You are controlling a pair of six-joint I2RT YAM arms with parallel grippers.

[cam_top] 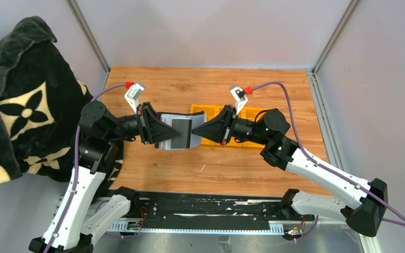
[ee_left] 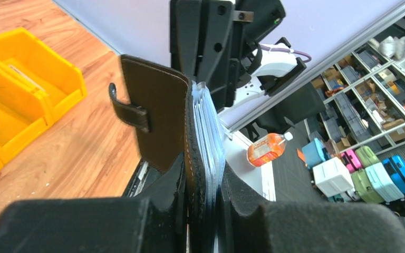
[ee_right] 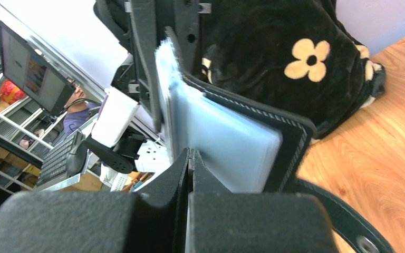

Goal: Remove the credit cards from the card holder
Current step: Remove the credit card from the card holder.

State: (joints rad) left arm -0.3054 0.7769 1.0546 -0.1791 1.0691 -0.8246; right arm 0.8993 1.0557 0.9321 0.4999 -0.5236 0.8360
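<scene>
Above the table, overhead view: my two arms meet tip to tip over the wooden table (cam_top: 242,163).
Card holder: the card holder (cam_top: 182,128) hangs in the air between my grippers, off the wood, at the left end of the yellow bins (cam_top: 211,113).
Left gripper: my left gripper (cam_top: 175,135) has the holder's left end.
Right gripper: my right gripper (cam_top: 194,132) sits at its right edge.
Blanket: a black blanket with cream flowers (cam_top: 21,95) is heaped past the table's left side.

Left wrist view, grip: my left fingers (ee_left: 163,195) are clamped on the black cover and the pale leaves together.
Credit cards: the credit cards (ee_left: 209,132) show as thin bluish-grey leaves packed against the cover (which are cards and which clear sleeves I cannot tell).
Strap tab: the strap tab (ee_left: 129,110) sticks out from the cover on the bins' side, its end free.
Beyond: an orange bottle (ee_left: 266,149) stands on a pale surface off the table.

Right wrist view, grip: my right fingers (ee_right: 163,184) are pressed tight together, and the edge of a pale leaf runs into the seam between them.
Cover: the stitched black cover stands just right of the leaves, the left gripper at its far end.
Snap: the strap's snap (ee_right: 366,243) shows at lower right.
</scene>
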